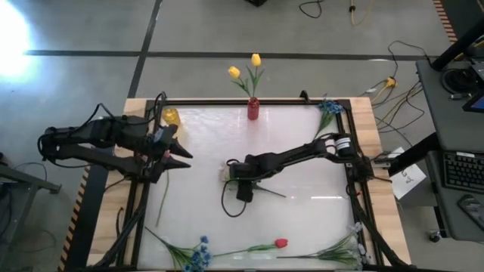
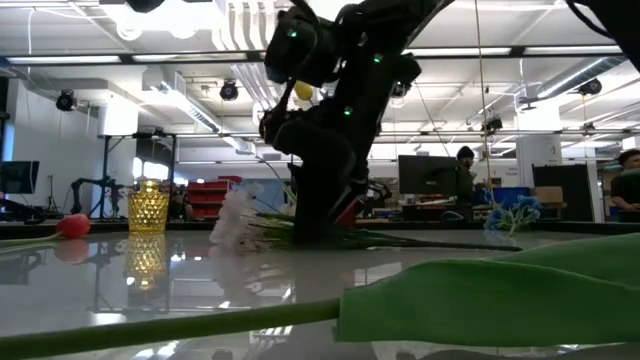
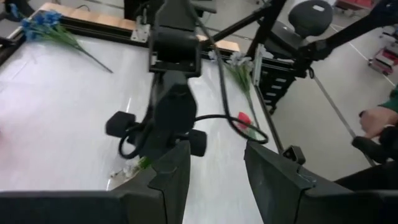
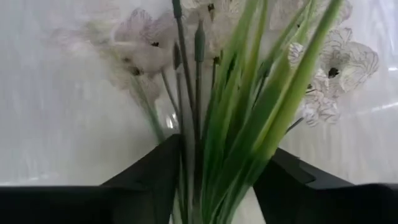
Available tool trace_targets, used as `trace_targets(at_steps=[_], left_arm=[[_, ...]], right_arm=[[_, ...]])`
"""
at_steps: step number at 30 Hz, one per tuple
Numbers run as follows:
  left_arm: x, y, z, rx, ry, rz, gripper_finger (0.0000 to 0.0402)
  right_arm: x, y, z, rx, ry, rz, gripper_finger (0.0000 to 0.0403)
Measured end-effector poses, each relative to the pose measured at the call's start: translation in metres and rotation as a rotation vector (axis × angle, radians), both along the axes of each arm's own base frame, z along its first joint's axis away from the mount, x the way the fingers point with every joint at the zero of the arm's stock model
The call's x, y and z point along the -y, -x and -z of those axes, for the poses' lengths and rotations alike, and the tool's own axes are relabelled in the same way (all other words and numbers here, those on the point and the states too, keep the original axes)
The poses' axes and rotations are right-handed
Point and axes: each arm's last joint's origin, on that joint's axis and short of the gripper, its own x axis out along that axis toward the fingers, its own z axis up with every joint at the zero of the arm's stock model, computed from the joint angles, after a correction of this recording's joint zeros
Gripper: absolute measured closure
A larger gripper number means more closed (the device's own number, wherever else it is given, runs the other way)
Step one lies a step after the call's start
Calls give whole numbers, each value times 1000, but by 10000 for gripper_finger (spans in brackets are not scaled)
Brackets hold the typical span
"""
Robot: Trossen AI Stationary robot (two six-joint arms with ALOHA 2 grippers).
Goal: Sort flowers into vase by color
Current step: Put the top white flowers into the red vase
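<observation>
A white-blossom spray (image 1: 225, 176) lies mid-table, its blossoms (image 2: 234, 222) toward the left and its stem (image 1: 272, 191) trailing right. My right gripper (image 1: 232, 171) reaches in from the right and is down on it, closing on its green stems (image 4: 217, 168). My left gripper (image 1: 181, 157) hovers open over the table's left side, pointing at the right arm (image 3: 174, 106). Two yellow tulips (image 1: 246, 68) stand in a red vase (image 1: 253, 110) at the far edge. A yellow glass vase (image 1: 172, 115) stands far left. My right gripper is closing on the white spray's bundle of green stems and leaves (image 4: 205, 155), just behind the blossoms (image 4: 140, 53), which lies between the two fingers (image 4: 158, 171). It comes slanting down from the table's right, along the stems. The spray lies on the table.
Blue flowers (image 1: 327, 109) lie at the far right corner. Along the near edge lie more blue flowers (image 1: 198, 255), a red tulip (image 1: 281, 243) and another white spray (image 1: 344, 249). A loose green stem (image 1: 162, 200) lies near left. A person's hand (image 3: 373, 121) shows beyond the table.
</observation>
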Motion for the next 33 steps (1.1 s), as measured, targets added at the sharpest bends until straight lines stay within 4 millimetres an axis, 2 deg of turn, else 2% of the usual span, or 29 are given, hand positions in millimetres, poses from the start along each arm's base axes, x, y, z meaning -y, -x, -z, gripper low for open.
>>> trace_targets(at_steps=[5, 9, 12, 17, 22, 26, 30, 33], left_arm=[[4, 3, -1, 11, -1, 30, 261], [4, 8, -3, 35, -24, 45, 261], [4, 13, -6, 60, -45, 58, 261], [4, 16, -9, 95, -60, 57, 261], [1, 15, -10, 115, -111, -7, 261], [-1, 10, -7, 116, -150, -108, 261], [-3, 2, 2, 134, -175, -196, 261], [-5, -8, 11, 186, -191, -277, 261]], right_arm=[[0, -7, 1, -42, 2, 8, 310], [0, -10, -10, -19, 10, 23, 377], [4, -9, -32, 16, 29, 32, 385], [33, 4, -96, 214, 94, 80, 388], [86, 37, -158, 507, 193, 167, 389], [128, 80, -198, 797, 310, 263, 389], [158, 121, -213, 1066, 453, 355, 389], [178, 144, -215, 1282, 543, 438, 390]])
